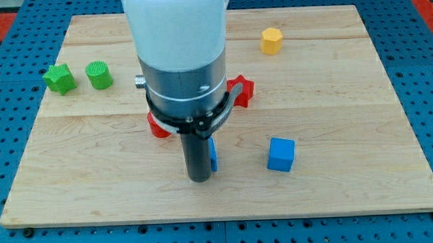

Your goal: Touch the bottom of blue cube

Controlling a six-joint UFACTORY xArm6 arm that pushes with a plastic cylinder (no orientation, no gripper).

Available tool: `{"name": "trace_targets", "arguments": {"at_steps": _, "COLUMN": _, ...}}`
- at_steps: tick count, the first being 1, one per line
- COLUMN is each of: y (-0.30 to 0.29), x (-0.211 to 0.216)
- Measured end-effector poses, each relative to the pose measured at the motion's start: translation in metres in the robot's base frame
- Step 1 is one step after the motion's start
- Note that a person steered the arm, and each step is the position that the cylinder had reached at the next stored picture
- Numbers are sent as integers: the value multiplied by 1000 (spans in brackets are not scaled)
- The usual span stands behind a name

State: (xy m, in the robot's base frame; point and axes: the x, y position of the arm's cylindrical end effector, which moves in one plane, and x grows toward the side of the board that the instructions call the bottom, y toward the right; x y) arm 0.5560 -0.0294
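A blue cube (280, 154) sits on the wooden board (331, 96) right of centre, towards the view's bottom. My tip (199, 178) is at the end of the dark rod, well left of the blue cube and slightly lower in the view, apart from it. A second blue block (212, 153) is mostly hidden behind the rod, touching or nearly touching its right side; its shape cannot be made out.
A red block (242, 89) shows right of the arm body and another red piece (157, 126) left of it, both partly hidden. A green star-like block (59, 79) and a green cylinder (99, 74) sit at the left. A yellow block (272, 41) sits at the top.
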Motion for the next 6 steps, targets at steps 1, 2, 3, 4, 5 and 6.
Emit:
{"name": "trace_targets", "arguments": {"at_steps": 1, "y": 4, "x": 5}}
{"name": "trace_targets", "arguments": {"at_steps": 2, "y": 59, "x": 5}}
{"name": "trace_targets", "arguments": {"at_steps": 3, "y": 78, "x": 5}}
{"name": "trace_targets", "arguments": {"at_steps": 4, "y": 96, "x": 5}}
{"name": "trace_targets", "arguments": {"at_steps": 5, "y": 134, "x": 5}}
{"name": "trace_targets", "arguments": {"at_steps": 6, "y": 149, "x": 14}}
